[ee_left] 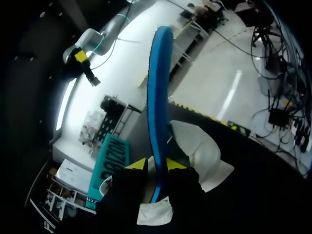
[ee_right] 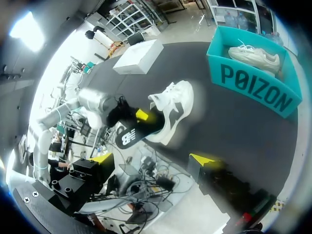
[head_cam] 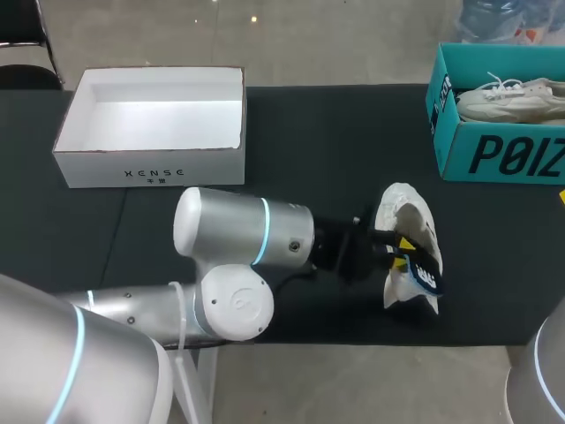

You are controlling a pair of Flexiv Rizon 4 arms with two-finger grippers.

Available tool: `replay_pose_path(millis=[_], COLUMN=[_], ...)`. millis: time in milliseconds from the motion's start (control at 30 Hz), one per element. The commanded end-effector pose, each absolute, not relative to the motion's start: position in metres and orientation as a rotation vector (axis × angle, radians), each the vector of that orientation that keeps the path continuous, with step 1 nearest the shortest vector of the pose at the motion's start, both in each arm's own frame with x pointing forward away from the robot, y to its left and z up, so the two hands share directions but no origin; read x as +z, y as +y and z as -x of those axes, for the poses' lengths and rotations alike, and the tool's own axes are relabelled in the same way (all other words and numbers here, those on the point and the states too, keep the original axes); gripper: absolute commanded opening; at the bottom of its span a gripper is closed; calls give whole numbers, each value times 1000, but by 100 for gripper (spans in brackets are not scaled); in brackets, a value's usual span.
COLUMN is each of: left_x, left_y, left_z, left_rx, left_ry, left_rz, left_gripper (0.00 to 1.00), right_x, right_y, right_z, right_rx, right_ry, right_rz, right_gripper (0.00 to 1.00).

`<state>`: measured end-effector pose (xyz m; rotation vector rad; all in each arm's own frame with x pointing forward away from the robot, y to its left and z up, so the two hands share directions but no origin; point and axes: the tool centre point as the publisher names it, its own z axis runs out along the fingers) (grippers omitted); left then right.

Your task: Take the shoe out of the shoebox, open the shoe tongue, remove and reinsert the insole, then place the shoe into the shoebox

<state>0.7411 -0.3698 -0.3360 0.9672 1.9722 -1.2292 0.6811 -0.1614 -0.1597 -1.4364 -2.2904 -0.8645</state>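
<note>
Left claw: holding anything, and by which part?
The left claw is shut on the insole, pinching its two flat faces near one end. The rest of its length sticks out ahead of the fingers.

Your counter is black all over, with a seam running near-to-far on its left side.

L tool w/ dark insole against white shoe; teal shoebox beyond

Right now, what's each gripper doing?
Left gripper: shut on the blue insole.
Right gripper: open, holding nothing.
</note>
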Motion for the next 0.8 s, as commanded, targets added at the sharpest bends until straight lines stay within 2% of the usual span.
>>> replay_pose_path(millis=[33,67,100,133,200,267,300,333,433,467,500,800], left_x=[-331,-330,-331,-331,-332,-332,-332,-331,-332,-333,-334,-335], left_y=[-369,-370,-370,-371,-373,-374,-374,-375,-376,-377,-378,-380], left_z=[-741,-740,-740,-738,-735,-733,-733,-732,-731,-732,-732,-740], left_rx=[-1237,-1240,-1243,-1247,-1258,-1271,-1278,-1281,-1290,-1292,-1292,-1292], left_ry=[1976,1976,1975,1975,1980,1979,1977,1976,1978,1979,1980,1943], left_rz=[-983,-986,-988,-990,-991,-986,-982,-980,-976,-977,-979,-1032], left_gripper=[56,73,81,84,75,56,49,46,21,5,0,0], right_x=[-160,-160,-160,-160,-160,-160,-160,-160,-160,-160,-160,-160], right_y=[-161,-161,-161,-161,-161,-161,-161,-161,-161,-161,-161,-161], right_z=[-681,-681,-681,-681,-681,-681,-681,-681,-681,-681,-681,-681], right_rx=[-862,-862,-862,-862,-862,-862,-862,-862,-862,-862,-862,-862], right_ry=[-2290,-2290,-2290,-2290,-2290,-2290,-2290,-2290,-2290,-2290,-2290,-2290], right_rz=[1438,1438,1438,1438,1438,1438,1438,1438,1438,1438,1438,1438], right_gripper=[100,100,100,100,100,100,100,100,100,100,100,100])
